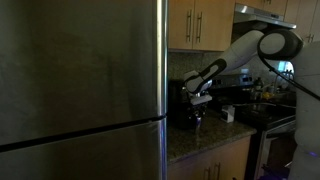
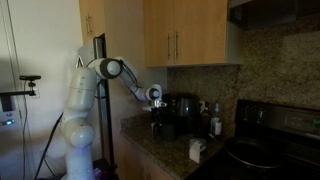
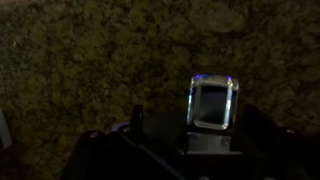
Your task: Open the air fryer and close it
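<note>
The air fryer (image 1: 180, 102) is a small glossy black appliance on the granite counter beside the steel fridge; it also shows in an exterior view (image 2: 178, 115). My gripper (image 1: 198, 100) is right at its front, also seen in an exterior view (image 2: 155, 97). In the dark wrist view a shiny rectangular handle (image 3: 213, 103) stands between my gripper's (image 3: 198, 125) two dark fingers. The fingers look spread, with a gap on each side of the handle. Whether the fryer's drawer is pulled out is not clear.
The steel fridge (image 1: 80, 90) fills one side. A small white box (image 1: 228, 115) (image 2: 198, 150) sits on the granite counter (image 1: 205, 138). A black stove (image 2: 270, 145) with pots lies beyond it. Wooden cabinets (image 2: 185, 35) hang above.
</note>
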{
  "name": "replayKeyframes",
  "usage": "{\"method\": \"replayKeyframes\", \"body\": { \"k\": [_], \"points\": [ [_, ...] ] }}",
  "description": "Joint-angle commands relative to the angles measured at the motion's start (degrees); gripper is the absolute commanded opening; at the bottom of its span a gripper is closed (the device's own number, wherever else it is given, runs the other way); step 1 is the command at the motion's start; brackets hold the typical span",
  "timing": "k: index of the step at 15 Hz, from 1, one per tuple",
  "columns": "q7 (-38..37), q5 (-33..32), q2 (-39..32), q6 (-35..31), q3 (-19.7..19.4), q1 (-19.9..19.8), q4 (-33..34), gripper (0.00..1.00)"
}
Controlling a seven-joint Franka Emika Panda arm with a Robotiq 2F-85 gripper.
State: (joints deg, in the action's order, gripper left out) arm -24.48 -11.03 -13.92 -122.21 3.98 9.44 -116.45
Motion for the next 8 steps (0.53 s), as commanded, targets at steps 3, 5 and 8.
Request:
{"method": "replayKeyframes", "body": {
  "k": [3,5,8],
  "points": [
    [-0.44,-1.29,0.37,-2.72,-0.29,0.49,-0.78,1.00],
    [-0.56,-1.23,0.40,-2.41,-0.29,0.54,-0.71,1.00],
    [-5.24,-5.21,0.46,-7.65,-1.25,1.28,-1.54,1.00]
  ]
}}
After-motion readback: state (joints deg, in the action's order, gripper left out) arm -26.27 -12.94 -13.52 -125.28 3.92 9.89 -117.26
